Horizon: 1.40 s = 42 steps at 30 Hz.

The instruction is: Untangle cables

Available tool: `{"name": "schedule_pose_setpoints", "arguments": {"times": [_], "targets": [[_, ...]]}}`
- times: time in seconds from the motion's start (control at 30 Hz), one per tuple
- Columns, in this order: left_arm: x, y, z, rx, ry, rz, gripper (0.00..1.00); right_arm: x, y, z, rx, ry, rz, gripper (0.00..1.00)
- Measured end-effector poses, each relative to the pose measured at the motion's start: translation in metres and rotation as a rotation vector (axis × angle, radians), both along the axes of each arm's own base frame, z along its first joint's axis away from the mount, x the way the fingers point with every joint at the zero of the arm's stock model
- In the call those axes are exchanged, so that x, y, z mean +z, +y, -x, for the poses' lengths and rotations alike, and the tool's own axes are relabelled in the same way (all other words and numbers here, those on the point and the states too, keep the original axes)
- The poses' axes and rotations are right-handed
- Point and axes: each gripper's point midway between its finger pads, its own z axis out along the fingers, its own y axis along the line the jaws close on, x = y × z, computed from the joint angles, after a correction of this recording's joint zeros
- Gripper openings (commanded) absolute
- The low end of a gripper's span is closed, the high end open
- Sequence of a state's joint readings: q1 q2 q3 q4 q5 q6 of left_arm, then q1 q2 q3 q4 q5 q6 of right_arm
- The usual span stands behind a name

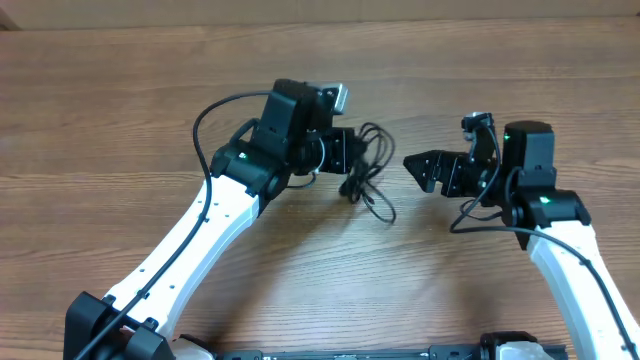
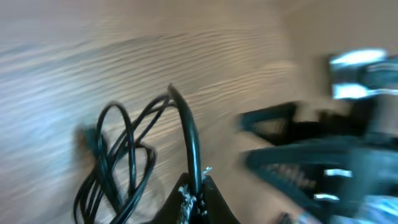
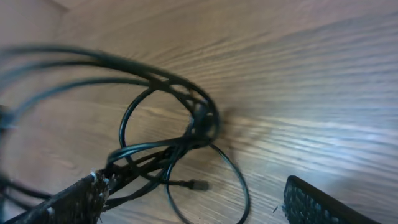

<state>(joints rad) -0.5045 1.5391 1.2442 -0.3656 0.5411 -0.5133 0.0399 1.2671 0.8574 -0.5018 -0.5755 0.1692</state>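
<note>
Over the wooden counter point(image 1: 300, 60), the cables point(image 1: 368, 180) hang in a loose black tangle near the middle, just right of the left tool point(image 1: 347, 153). That left tool is pinched together on one strand. The left wrist view shows the wire rising straight out from between its tips, and the rest of the bundle hangs in the air beside it. Across the gap, the right tool point(image 1: 418, 168) points at the tangle with its jaws spread apart and nothing in them. It sits near the cables but clear of them from overhead. The right wrist view is blurred, but its fingers point(image 3: 317, 205) stand wide either side of the coils, and one plug end point(image 3: 198, 185) hangs above the wood.
</note>
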Motion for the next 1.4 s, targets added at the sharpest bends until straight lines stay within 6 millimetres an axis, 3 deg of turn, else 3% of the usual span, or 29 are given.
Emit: {"name": "schedule_pose_setpoints", "arguments": {"times": [0.13, 0.23, 0.3, 0.33, 0.43, 0.57, 0.67, 0.77, 0.8, 0.87, 1.07, 1.2, 1.33, 1.4], "targets": [[0.032, -0.019, 0.004, -0.108, -0.084, 0.13, 0.04, -0.013, 0.004, -0.004, 0.011, 0.04, -0.019, 0.86], [0.05, -0.029, 0.012, -0.191, -0.127, 0.207, 0.04, -0.016, 0.005, -0.012, 0.014, 0.028, -0.025, 0.63], [0.054, -0.031, 0.018, -0.23, -0.117, 0.231, 0.04, -0.015, 0.005, -0.019, 0.012, 0.0, -0.023, 0.33], [0.054, -0.032, 0.022, -0.248, -0.109, 0.24, 0.04, -0.014, 0.003, -0.024, 0.003, -0.017, -0.02, 0.22], [0.053, -0.032, 0.031, -0.286, -0.074, 0.253, 0.04, -0.018, -0.008, -0.035, -0.061, -0.034, 0.034, 0.04], [0.043, -0.017, 0.029, -0.271, -0.011, 0.237, 0.04, -0.033, -0.034, -0.042, -0.229, 0.026, 0.117, 0.03], [0.032, 0.006, 0.017, -0.21, 0.036, 0.214, 0.04, -0.043, -0.052, -0.042, -0.346, 0.076, 0.164, 0.04], [0.026, 0.023, 0.008, -0.163, 0.062, 0.2, 0.04, -0.042, -0.054, -0.045, -0.388, 0.083, 0.144, 0.07], [0.026, 0.025, 0.006, -0.156, 0.064, 0.199, 0.04, -0.039, -0.05, -0.046, -0.379, 0.079, 0.116, 0.3], [0.028, 0.025, 0.006, -0.166, 0.053, 0.207, 0.04, -0.032, -0.038, -0.048, -0.33, 0.063, 0.058, 0.49], [0.063, 0.003, 0.016, -0.299, -0.066, 0.32, 0.04, -0.007, 0.011, -0.033, -0.037, 0.011, -0.122, 0.73], [0.084, -0.005, 0.025, -0.365, -0.079, 0.395, 0.04, 0.006, 0.022, -0.033, 0.044, -0.053, -0.163, 0.73], [0.088, -0.007, 0.032, -0.379, -0.013, 0.427, 0.04, 0.025, 0.024, -0.046, 0.071, -0.175, -0.162, 0.25], [0.087, -0.007, 0.033, -0.378, 0.015, 0.433, 0.04, 0.026, 0.021, -0.051, 0.057, -0.2, -0.137, 0.18]]}}
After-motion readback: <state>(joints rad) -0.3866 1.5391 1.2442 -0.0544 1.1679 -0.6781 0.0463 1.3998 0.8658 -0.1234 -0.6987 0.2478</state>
